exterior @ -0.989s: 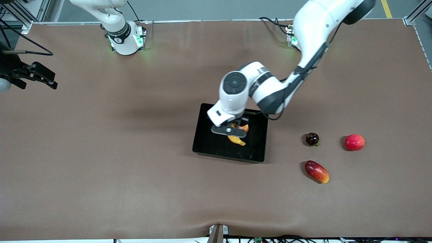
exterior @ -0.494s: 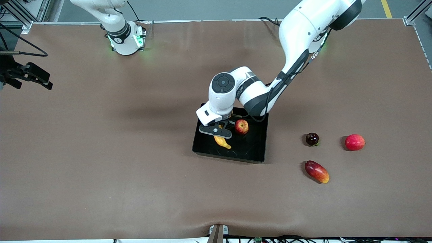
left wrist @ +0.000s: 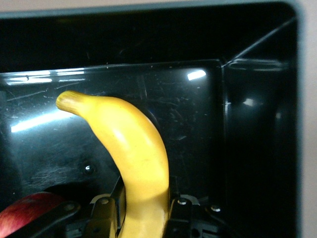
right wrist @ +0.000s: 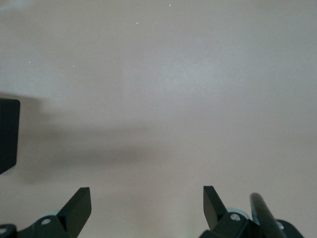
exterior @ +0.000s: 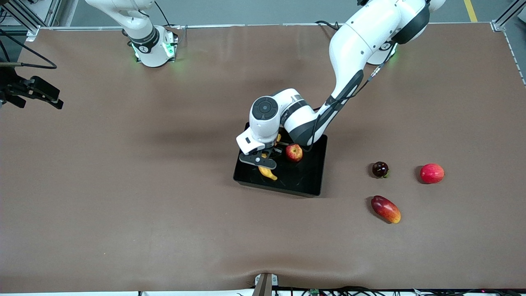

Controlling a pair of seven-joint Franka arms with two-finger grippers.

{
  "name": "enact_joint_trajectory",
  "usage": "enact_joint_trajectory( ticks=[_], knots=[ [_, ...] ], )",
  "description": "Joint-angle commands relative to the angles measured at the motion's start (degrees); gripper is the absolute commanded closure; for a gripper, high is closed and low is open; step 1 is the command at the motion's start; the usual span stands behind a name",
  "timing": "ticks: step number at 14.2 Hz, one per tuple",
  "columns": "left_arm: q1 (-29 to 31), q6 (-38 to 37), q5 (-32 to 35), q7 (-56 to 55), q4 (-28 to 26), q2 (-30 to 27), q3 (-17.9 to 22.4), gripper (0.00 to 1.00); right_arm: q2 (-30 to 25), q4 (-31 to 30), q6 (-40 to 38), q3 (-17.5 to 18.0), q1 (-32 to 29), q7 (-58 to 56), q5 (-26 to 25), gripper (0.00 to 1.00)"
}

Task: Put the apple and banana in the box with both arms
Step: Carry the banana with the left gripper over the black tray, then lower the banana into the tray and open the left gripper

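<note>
Banana (left wrist: 136,153): held in the left tool (exterior: 263,160), whose fingers (left wrist: 106,218) are clenched on its thick lower part, as the left wrist view shows. The fruit's free tip points out over the floor of the box (exterior: 312,181), toward the edge of the box nearest the front camera. Whether the fruit already touches the floor cannot be told.

Handling judgement: the banana looks light and stiff enough to keep its curve under the grip. Its skin appears smooth and likely somewhat slippery, and the curved body may roll or pivot once let go. The present hold across the thick part, short of the tapering tip, seems the sound place to take it; a grip nearer the tip would offer less surface.

Apple (exterior: 294,152): lying inside the box, just beside the left tool, toward the left arm's end. It appears settled and apart from the banana.

Task standing: judged nearly complete. What remains, by appearance, is to lower and let go of the banana without knocking the apple.

Right tool (right wrist: 147,210): fingers spread wide, nothing between them, over bare worktop (exterior: 123,205) at the right arm's end. That arm waits.

Other items on the worktop, well apart from the box toward the left arm's end: a small dark round fruit (exterior: 380,169), a pinkish-red round fruit (exterior: 432,173), and an elongated red-and-yellow fruit (exterior: 385,209) nearer the front camera.
</note>
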Motion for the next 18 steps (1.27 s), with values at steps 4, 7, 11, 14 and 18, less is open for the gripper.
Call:
enact_joint_trajectory(
  ticks=[4, 7, 11, 14, 18],
  knots=[
    [-1.33, 5.15, 0.96, -1.32, 1.41, 3.96, 2.3, 1.0, 0.3, 1.07, -1.54, 0.51, -0.83, -0.13, 1.09, 0.0],
    [-2.21, 5.24, 0.96, -1.41, 1.41, 4.23, 3.62, 0.83, 0.3, 1.07, -1.54, 0.51, -0.83, -0.13, 1.09, 0.0],
    [-1.77, 5.24, 1.05, -1.32, 1.41, 2.48, 3.62, 0.0, 0.3, 1.24, -1.46, 0.51, -0.57, -0.13, 1.09, 0.0],
    [-1.24, 3.58, 0.79, -1.06, 1.32, -1.03, 3.54, 0.0, 0.3, 1.42, -1.54, 0.51, -0.57, -0.13, 1.09, 0.0],
    [-0.89, -2.83, 0.26, -0.88, 1.41, -5.87, 3.45, 0.0, 0.3, 1.42, -1.54, 0.51, -0.66, -0.13, 1.09, 0.0]
  ],
)
